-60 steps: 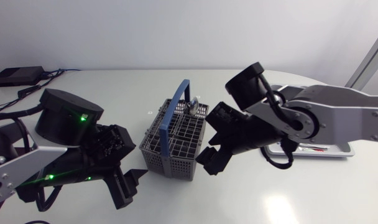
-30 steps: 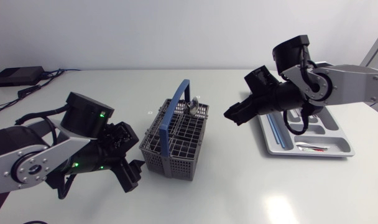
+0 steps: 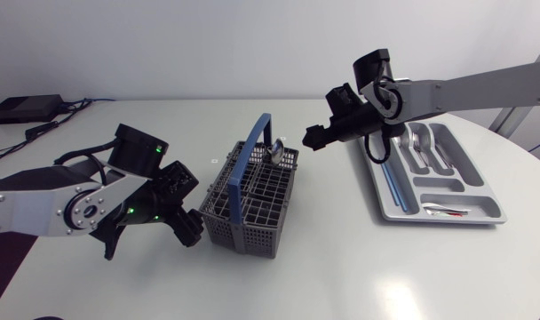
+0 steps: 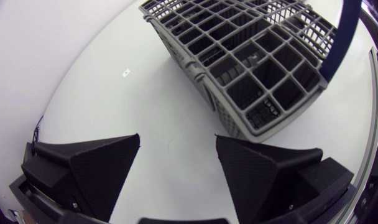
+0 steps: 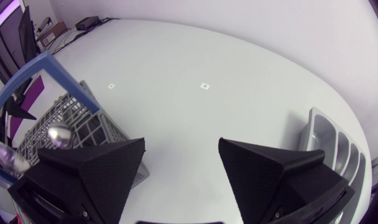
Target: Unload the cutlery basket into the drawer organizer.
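The grey cutlery basket (image 3: 252, 197) with a blue handle (image 3: 249, 164) stands mid-table, and a spoon (image 3: 275, 151) sticks up at its far right corner. My left gripper (image 3: 189, 228) is open, low by the basket's near left corner. In the left wrist view the basket (image 4: 251, 62) lies just ahead of the open gripper (image 4: 186, 165). My right gripper (image 3: 315, 138) hovers open and empty, right of the basket's far corner. Its wrist view shows the basket (image 5: 83, 127), spoons (image 5: 58, 134) and the organizer's (image 5: 332, 143) edge. The silver drawer organizer (image 3: 470, 216) holds several pieces of cutlery (image 3: 423, 148).
A black box (image 3: 26, 108) with cables sits at the table's back left corner. A small white mark (image 3: 214, 161) lies on the table left of the basket. Bare tabletop stretches in front of the basket and the organizer.
My right gripper has left the basket's near right side, moving back at about the same height. My left arm has drawn back and lower, its gripper staying by the basket's left corner.
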`<act>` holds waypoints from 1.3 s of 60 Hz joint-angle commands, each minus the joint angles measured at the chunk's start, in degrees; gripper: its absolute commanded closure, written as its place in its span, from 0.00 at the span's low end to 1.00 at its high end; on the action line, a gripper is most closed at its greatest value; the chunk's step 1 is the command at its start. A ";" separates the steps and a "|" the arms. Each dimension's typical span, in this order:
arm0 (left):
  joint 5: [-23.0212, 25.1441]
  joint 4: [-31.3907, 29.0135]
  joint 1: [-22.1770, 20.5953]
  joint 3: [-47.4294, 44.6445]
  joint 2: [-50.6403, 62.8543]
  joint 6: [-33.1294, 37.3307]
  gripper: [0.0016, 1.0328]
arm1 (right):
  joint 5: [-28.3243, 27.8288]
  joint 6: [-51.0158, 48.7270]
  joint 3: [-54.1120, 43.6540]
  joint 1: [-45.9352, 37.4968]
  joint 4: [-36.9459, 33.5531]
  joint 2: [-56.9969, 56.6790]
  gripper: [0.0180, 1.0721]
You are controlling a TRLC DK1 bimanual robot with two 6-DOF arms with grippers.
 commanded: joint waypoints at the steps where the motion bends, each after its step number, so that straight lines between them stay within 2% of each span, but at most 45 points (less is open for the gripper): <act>1: -0.12 1.30 0.91 2.37 2.23 1.09 0.05 | -0.30 2.23 3.67 0.55 -1.26 4.17 0.19; 12: -0.12 3.24 2.14 4.22 5.40 0.92 0.05 | -5.75 2.75 8.51 0.55 -5.65 7.51 0.19; 29: -0.12 4.38 2.84 7.47 8.65 0.74 0.05 | -9.44 1.08 -0.02 0.90 -7.32 0.92 0.19; 47: -0.91 4.56 5.39 13.36 13.92 0.74 0.05 | -10.05 -0.23 -11.44 2.57 -7.24 -6.81 0.19; 68: -1.00 4.73 8.03 18.10 19.46 0.83 0.05 | -11.02 -0.06 -19.09 3.63 -7.85 -14.11 0.19; 78: -1.53 4.73 9.61 19.60 20.69 1.18 0.05 | -8.47 -0.50 -22.34 2.48 -7.59 -20.79 0.19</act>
